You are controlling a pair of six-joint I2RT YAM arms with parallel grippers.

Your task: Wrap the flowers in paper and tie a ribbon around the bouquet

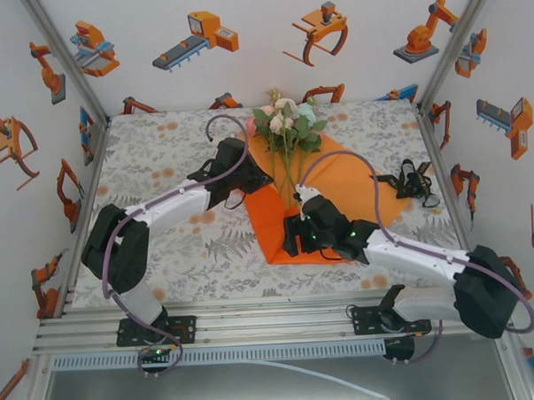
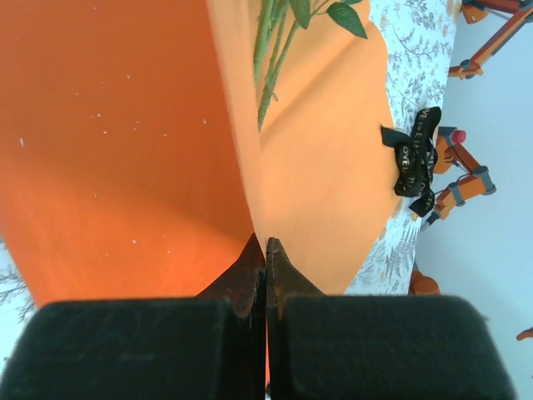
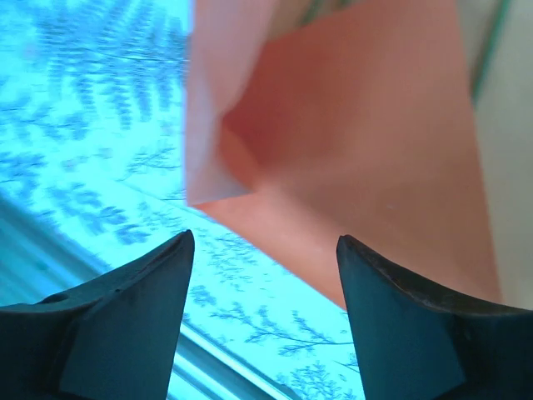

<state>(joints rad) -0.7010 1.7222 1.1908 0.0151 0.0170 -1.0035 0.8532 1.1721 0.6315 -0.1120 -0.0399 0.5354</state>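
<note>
Your left gripper [image 2: 266, 243] is clamped on the paper's [image 1: 355, 185] left flap, raised beside the flowers [image 1: 286, 119]. Right gripper [image 3: 262, 250]: jaws wide over paper's near corner. Ribbon [image 1: 412, 181] lies right of paper.

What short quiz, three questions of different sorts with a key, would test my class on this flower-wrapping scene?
1. True or false: the ribbon is tied round the flowers.
2. Which gripper stands open? A: left gripper. B: right gripper.
3. Fill in: the left gripper is shut on an edge of the ____ paper.
Key: 1 false, it lies apart from them; 2 B; 3 orange.
</note>
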